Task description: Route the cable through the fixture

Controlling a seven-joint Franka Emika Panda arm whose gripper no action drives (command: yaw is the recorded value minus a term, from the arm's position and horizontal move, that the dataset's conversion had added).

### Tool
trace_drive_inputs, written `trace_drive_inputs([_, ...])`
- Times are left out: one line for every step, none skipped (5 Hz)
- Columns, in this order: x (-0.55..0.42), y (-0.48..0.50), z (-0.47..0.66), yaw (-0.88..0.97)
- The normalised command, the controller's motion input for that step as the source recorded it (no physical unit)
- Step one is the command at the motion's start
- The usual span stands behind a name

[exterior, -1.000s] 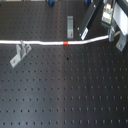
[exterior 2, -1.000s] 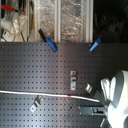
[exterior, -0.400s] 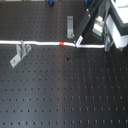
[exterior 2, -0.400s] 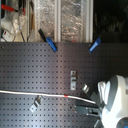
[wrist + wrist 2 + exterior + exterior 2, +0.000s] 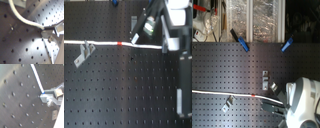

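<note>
The white cable (image 5: 104,43) lies stretched across the perforated black table (image 5: 124,90), its red band (image 5: 119,44) part-way along. In the first exterior view, one metal bracket (image 5: 83,54) stands just beside the cable on that view's left end, touching or nearly so; another bracket (image 5: 134,22) sits beyond the red band. The gripper (image 5: 46,30) holds the cable at its blue mark: in both wrist views the fingers (image 5: 49,96) are pinched narrowly on it, low over the table.
</note>
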Motion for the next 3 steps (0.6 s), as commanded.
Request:
trace_drive_inputs([0.0, 0.064, -0.08, 0.13])
trace_drive_inputs([-0.011, 0.001, 0.0, 0.0])
trace_drive_inputs([0.0, 0.0, 0.0, -0.01])
